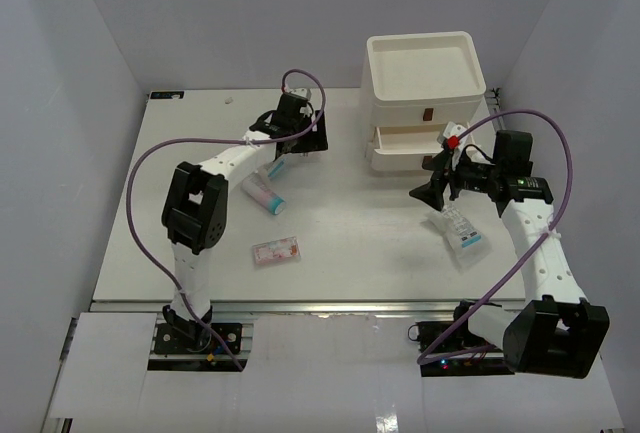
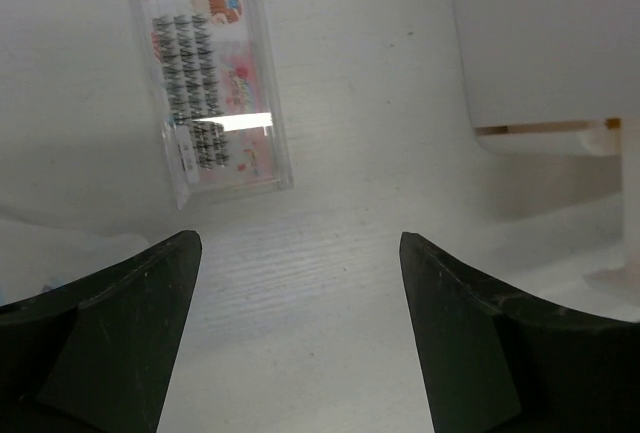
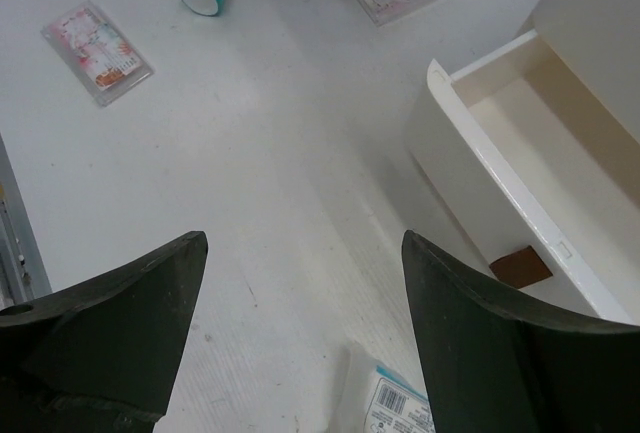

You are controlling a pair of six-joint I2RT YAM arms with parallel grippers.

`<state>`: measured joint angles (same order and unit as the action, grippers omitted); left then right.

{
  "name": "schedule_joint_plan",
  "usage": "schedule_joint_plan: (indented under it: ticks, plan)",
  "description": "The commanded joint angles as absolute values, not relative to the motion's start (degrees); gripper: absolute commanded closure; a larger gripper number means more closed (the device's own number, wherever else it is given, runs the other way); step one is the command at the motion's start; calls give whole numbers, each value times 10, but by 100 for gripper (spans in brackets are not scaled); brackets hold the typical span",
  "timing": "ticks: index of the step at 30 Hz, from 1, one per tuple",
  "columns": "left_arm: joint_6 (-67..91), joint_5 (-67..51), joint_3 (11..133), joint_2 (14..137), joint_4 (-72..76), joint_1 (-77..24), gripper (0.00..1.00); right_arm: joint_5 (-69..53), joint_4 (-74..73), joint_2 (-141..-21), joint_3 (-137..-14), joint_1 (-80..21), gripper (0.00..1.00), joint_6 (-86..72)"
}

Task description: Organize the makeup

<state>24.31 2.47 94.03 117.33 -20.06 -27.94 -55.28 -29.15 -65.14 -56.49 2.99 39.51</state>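
The left tool (image 2: pixel 298 253) is spread wide with nothing between its fingers (image 2: pixel 110 333). It hangs low over the counter (image 1: pixel 350 233) at the far left-centre, pointing toward the box (image 1: pixel 420 73). A clear lash case (image 2: pixel 215 88) with a pink card inside lies flat on the counter just ahead of this tool, outside the gap and not touched. In the right wrist view a dark fingertip of the left tool shows right beside the case's edge.

The right tool (image 3: pixel 305 243) is also spread and grips nothing. It hovers near the front of the box, over bare counter. The bottom drawer (image 3: pixel 520 153) is pulled out, its brown handle (image 3: pixel 520 266) facing the tool. What can be seen of its inside is plain white floor.

The rest of the makeup lies loose on the counter. The pink tube (image 1: pixel 265 193) with its teal cap lies on its side left of centre, near the left arm's forearm. A second clear case with a pink-and-white card (image 1: pixel 277 251) lies flat nearer the front edge, apart from the tube. The clear blue-and-white packet lies on the right, just below the right tool and beside that arm; one printed corner shows at the bottom edge of the right wrist view. The box stands at the far right of the counter, with an open tray on top.
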Motion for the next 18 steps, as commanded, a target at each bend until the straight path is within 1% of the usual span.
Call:
schedule_joint_plan:
  ticks: [1, 8, 18]
  plan:
    - [195, 97, 1037, 1214, -240, -277, 6, -543, -316, -643, -598, 46, 14, 393]
    - [153, 113, 1144, 1295, -260, -277, 4, -550, -313, -645, -602, 61, 14, 378]
    - [139, 125, 1169, 1337, -267, -277, 3, -551, -300, -652, -594, 78, 14, 361]
